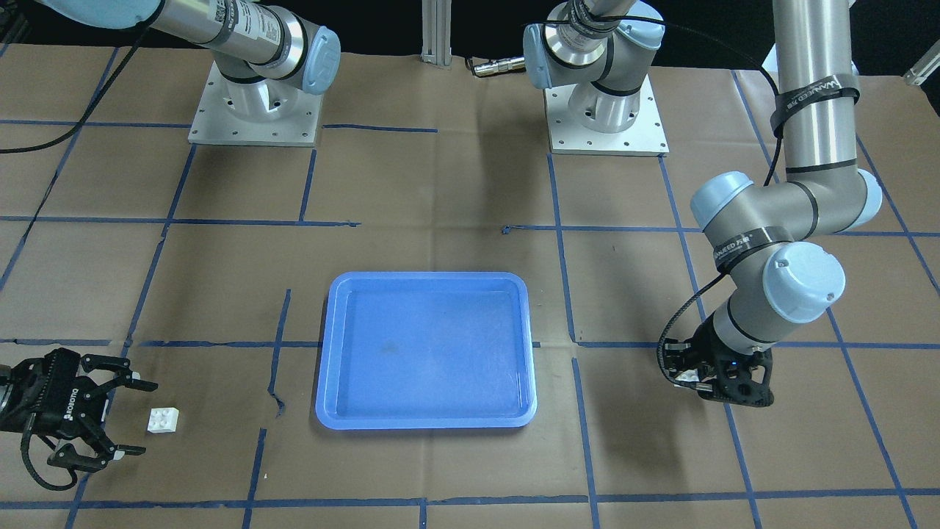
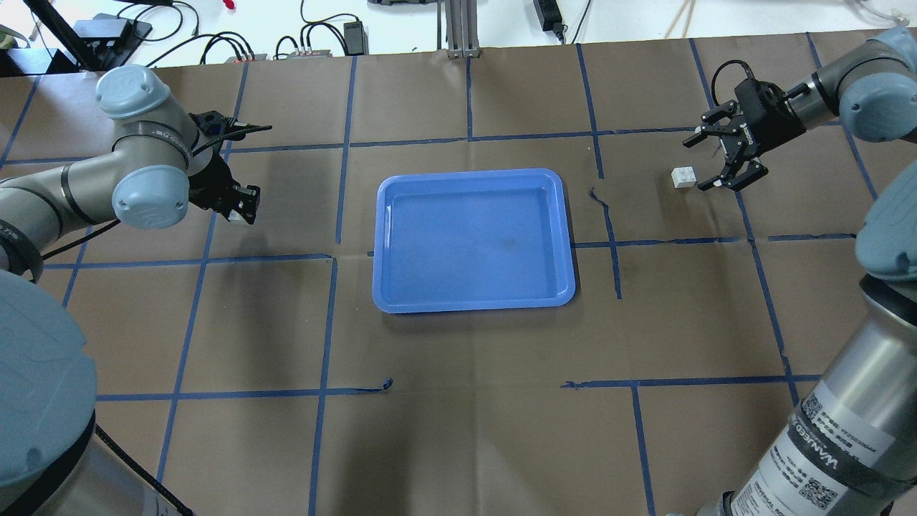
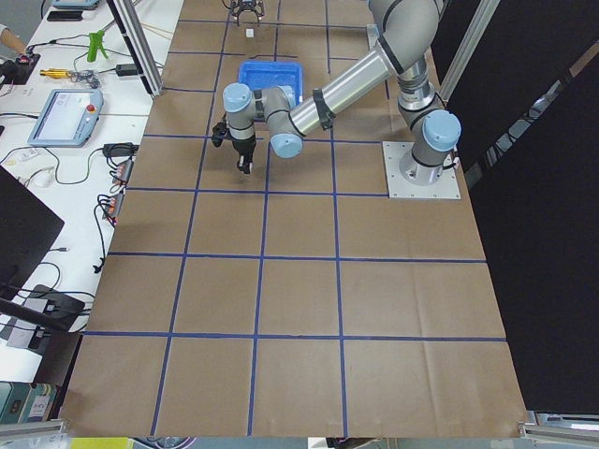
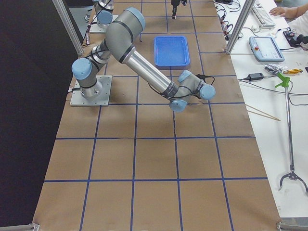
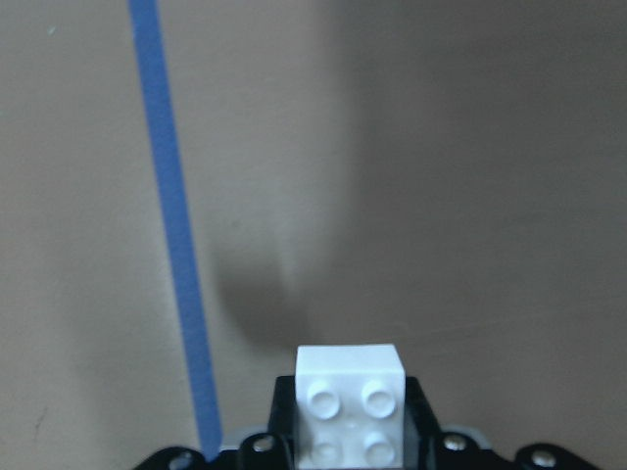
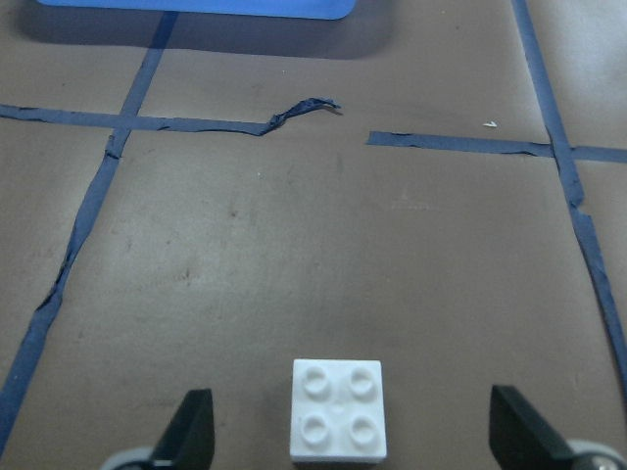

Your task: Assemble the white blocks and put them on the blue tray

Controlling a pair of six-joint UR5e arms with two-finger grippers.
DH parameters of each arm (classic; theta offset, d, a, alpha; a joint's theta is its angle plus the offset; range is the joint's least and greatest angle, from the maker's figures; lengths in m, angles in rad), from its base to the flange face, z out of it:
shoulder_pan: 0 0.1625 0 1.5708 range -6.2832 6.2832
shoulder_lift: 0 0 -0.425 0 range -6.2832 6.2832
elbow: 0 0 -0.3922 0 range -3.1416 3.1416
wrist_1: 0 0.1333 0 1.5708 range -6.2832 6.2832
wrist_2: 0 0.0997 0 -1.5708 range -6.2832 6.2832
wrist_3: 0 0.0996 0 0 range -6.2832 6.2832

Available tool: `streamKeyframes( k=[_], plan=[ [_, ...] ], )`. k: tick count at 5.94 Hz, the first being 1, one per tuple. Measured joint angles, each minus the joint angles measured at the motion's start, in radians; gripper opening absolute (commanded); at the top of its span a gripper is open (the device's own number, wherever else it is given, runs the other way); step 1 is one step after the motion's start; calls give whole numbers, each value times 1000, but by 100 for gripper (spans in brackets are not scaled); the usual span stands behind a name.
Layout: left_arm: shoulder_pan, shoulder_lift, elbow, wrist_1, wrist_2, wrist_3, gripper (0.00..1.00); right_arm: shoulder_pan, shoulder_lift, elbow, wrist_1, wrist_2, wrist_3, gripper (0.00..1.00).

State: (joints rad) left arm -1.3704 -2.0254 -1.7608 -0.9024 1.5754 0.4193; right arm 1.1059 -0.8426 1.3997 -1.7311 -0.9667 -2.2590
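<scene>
The blue tray (image 1: pixel 426 353) lies empty mid-table, also in the overhead view (image 2: pixel 473 240). One white block (image 1: pixel 164 419) lies studs up on the brown paper, seen in the overhead view (image 2: pixel 683 177) and the right wrist view (image 6: pixel 338 409). My right gripper (image 2: pixel 701 163) is open and low, its fingers (image 6: pixel 191 431) on either side of the block without touching it. My left gripper (image 2: pixel 242 204) is on the tray's other side. It is shut on the second white block (image 5: pixel 351 401) and holds it studs up above the paper.
The two arm bases (image 1: pixel 253 110) (image 1: pixel 606 117) stand at the robot's side of the table. Blue tape lines grid the brown paper, with a torn strip (image 6: pixel 294 113) between the right gripper and the tray. Desks with tools (image 4: pixel 269 45) line the operators' side.
</scene>
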Motion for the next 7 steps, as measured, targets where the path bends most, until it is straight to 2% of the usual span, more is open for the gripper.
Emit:
streamKeyframes(
  k=[2, 3, 5, 7],
  plan=[
    [-220, 14, 15, -1, -14, 37, 19, 0, 5, 17, -2, 2, -2, 91],
    [-317, 16, 24, 2, -16, 75, 19, 0, 6, 22, -3, 2, -3, 80],
    [-476, 0, 35, 13, -19, 221, 19, 0, 6, 28, -4, 1, -8, 52],
    [-550, -25, 40, 27, -20, 438, 19, 0, 6, 28, -5, 2, -11, 37]
  ],
)
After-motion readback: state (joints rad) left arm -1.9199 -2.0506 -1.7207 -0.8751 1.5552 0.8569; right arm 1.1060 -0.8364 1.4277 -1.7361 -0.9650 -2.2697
